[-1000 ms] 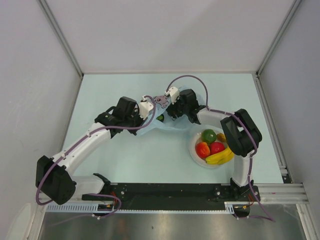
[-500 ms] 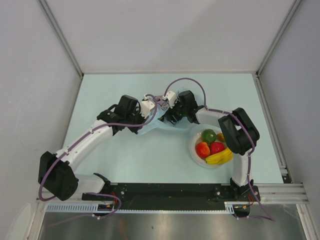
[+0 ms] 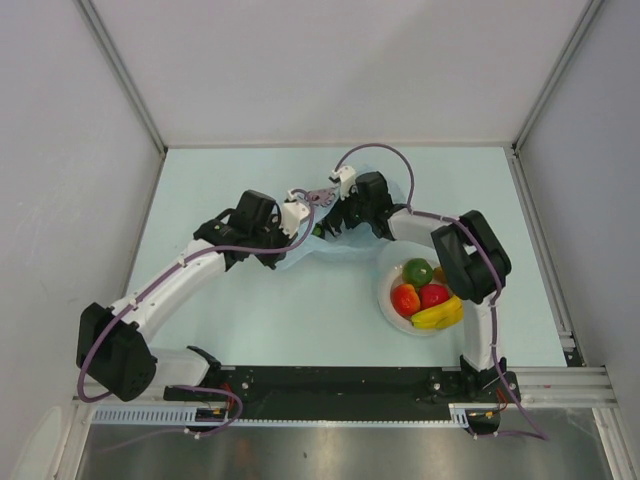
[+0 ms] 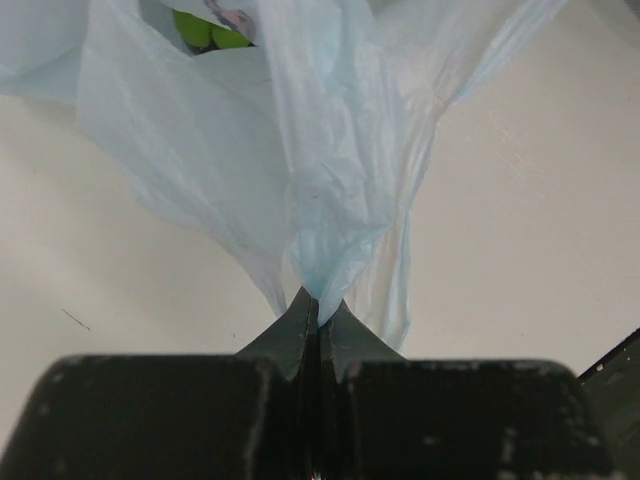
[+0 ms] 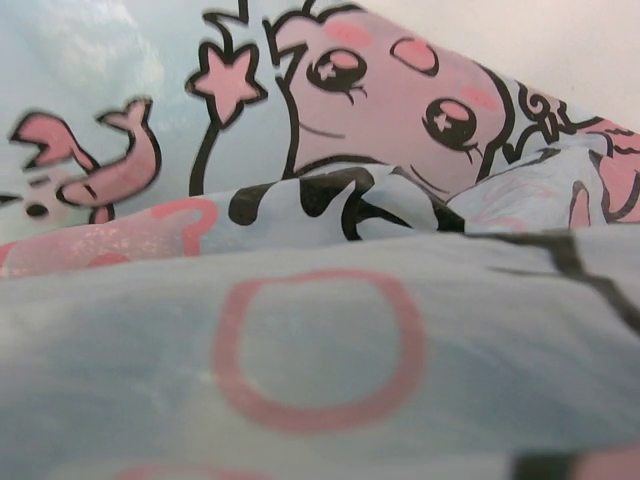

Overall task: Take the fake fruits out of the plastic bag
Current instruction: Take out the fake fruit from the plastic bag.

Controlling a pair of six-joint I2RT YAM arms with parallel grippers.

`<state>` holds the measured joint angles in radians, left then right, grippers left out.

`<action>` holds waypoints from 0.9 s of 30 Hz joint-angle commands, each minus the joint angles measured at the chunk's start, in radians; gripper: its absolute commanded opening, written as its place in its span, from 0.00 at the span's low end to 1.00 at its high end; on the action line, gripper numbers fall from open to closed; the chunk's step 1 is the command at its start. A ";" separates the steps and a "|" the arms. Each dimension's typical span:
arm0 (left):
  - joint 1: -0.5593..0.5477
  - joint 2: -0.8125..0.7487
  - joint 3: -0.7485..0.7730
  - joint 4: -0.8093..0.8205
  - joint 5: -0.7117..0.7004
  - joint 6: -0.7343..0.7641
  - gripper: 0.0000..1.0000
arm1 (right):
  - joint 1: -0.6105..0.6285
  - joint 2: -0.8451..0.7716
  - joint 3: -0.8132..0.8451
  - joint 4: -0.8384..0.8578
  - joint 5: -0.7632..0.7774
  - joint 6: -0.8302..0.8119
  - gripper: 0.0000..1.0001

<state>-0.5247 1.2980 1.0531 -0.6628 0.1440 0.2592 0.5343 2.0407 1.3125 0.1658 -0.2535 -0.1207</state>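
The light-blue plastic bag (image 3: 303, 251) lies crumpled mid-table between my two grippers. My left gripper (image 3: 304, 216) is shut on a gathered fold of the bag (image 4: 318, 298) and holds it up. A green fruit (image 4: 210, 30) shows in the bag's opening, and it also shows from above (image 3: 320, 232). My right gripper (image 3: 330, 222) is pushed against the bag from the right. Its wrist view is filled by bag film with a pink cartoon print (image 5: 380, 110), and its fingers are hidden. Other fruits lie on the white plate (image 3: 385, 300): a green one (image 3: 418, 270), red ones (image 3: 405, 299) and a yellow banana (image 3: 440, 315).
The plate stands to the right of the bag, next to the right arm's elbow. Grey walls close in the table at the back and on both sides. A black rail runs along the near edge.
My right gripper has moved left and further into the bag, covering more of it. My left gripper keeps its hold on the bag and has barely shifted.
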 commanded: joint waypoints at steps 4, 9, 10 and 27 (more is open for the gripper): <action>0.008 0.009 0.076 -0.058 0.080 -0.008 0.00 | 0.006 0.133 0.149 0.061 -0.007 0.151 1.00; 0.006 0.018 0.096 -0.080 0.082 0.000 0.00 | 0.023 0.216 0.277 0.003 0.077 0.138 0.90; 0.006 0.017 0.097 -0.080 0.077 0.000 0.00 | 0.027 0.222 0.283 -0.002 0.086 0.124 0.85; 0.008 0.089 0.162 0.015 0.065 -0.035 0.00 | 0.003 -0.232 0.189 -0.377 -0.156 0.021 0.43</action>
<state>-0.5236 1.3693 1.1389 -0.7048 0.1955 0.2512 0.5426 1.9778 1.5002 -0.0738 -0.3141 -0.0868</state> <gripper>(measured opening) 0.006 0.627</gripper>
